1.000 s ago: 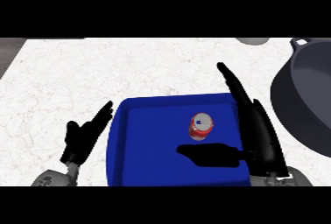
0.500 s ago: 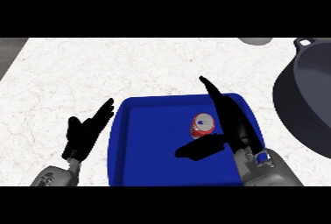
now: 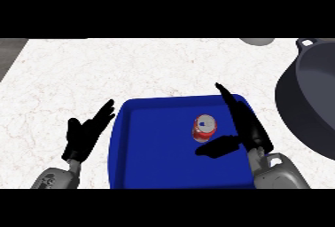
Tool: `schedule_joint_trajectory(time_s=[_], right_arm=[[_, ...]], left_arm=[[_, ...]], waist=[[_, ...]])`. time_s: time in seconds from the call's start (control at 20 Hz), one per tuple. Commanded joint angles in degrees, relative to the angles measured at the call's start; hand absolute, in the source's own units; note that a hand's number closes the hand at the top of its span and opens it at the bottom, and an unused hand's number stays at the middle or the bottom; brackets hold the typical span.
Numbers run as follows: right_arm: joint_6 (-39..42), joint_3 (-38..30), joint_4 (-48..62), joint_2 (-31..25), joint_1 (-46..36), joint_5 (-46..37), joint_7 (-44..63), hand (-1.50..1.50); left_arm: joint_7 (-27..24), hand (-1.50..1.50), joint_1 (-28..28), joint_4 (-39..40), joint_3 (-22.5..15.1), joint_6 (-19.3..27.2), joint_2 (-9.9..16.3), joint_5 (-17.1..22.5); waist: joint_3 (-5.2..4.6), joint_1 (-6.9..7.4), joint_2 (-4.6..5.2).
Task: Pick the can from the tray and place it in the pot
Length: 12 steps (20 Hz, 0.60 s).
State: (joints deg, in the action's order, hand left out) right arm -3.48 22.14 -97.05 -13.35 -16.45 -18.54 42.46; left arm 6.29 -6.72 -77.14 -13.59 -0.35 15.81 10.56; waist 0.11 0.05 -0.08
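Observation:
A red can [image 3: 204, 127] with a silver top lies in the middle of the blue tray [image 3: 150, 155]. My right hand [image 3: 243, 126] is open just to the can's right, straight fingers pointing away and the thumb spread below the can; I cannot tell whether it touches the can. The dark grey pot [image 3: 307, 95] fills the right edge of the view. My left hand [image 3: 83, 135] rests open with its fingers up, just outside the tray's left rim.
A pale round object [image 3: 256, 41] shows at the counter's far edge, cut off by the top. The white marbled counter [image 3: 118, 71] stretches behind and left of the tray. One pot handle [image 3: 305, 42] sticks out at the upper right.
My right hand has moved slightly back to the right, staying near the tray's right rim beside the can. The can and my left hand have stayed in place.

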Motion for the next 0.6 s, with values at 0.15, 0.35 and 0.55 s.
schedule_joint_trajectory(time_s=[0.15,0.35,0.55], right_arm=[[1.9,-3.5,-2.3,0.7,8.5,1.3,-9.0,-1.5],[3.3,-8.3,1.3,3.2,6.1,8.5,-14.3,-1.5],[3.5,-9.7,4.5,5.8,6.9,10.6,-20.3,-1.5]], left_arm=[[-0.4,0.0,-1.6,3.2,3.1,-1.7,-2.0,-2.2],[-1.4,0.0,1.9,0.7,2.8,-2.3,-1.7,-2.3],[0.8,0.0,1.5,-0.8,2.9,-2.2,-2.6,-3.4]], waist=[[-0.11,-0.3,0.09],[-0.09,-0.01,0.14],[-0.09,0.06,0.11]])
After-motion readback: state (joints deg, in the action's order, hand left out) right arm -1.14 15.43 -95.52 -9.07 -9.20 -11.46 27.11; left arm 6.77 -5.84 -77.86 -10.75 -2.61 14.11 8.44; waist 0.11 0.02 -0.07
